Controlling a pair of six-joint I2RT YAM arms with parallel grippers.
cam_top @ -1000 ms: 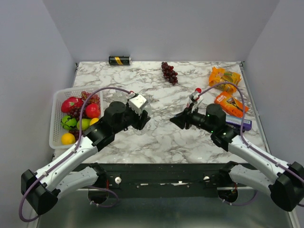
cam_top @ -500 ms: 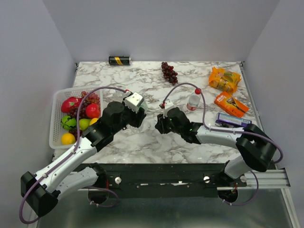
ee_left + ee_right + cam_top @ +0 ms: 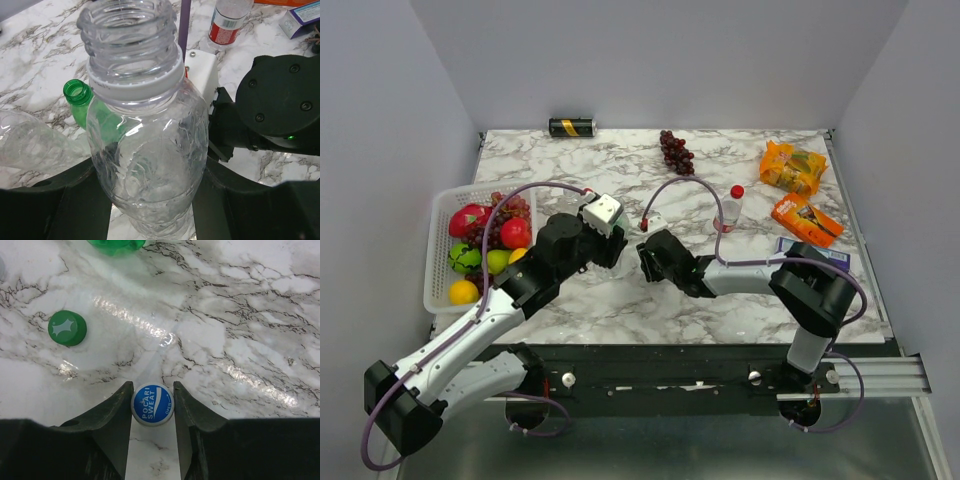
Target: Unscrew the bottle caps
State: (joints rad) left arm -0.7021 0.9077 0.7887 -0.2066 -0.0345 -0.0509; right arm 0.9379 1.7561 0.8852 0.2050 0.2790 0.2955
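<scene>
In the left wrist view my left gripper (image 3: 150, 200) is shut on the body of a clear bottle (image 3: 150, 150), which stands upright with an open, capless mouth. Behind it lie a green bottle (image 3: 80, 95), also uncapped, and another clear bottle (image 3: 30, 145). My right gripper (image 3: 152, 385) is down at the marble table (image 3: 240, 315), its fingers closed on a blue-and-white cap (image 3: 152, 404). A loose green cap (image 3: 67, 328) lies to its left. The red-label bottle (image 3: 728, 210) stands upright with its red cap on, to the right of the right gripper (image 3: 645, 258).
A white basket (image 3: 438, 240) of fruit sits at the left edge. Grapes (image 3: 676, 152) and a black-and-gold can (image 3: 571, 127) lie at the back. Orange snack packets (image 3: 792, 165) and a blue box (image 3: 810, 255) are on the right. The two grippers are close together at mid-table.
The right arm has swung left from beside the red-label bottle to just right of the left gripper and come down to the table. The left arm has hardly moved.
</scene>
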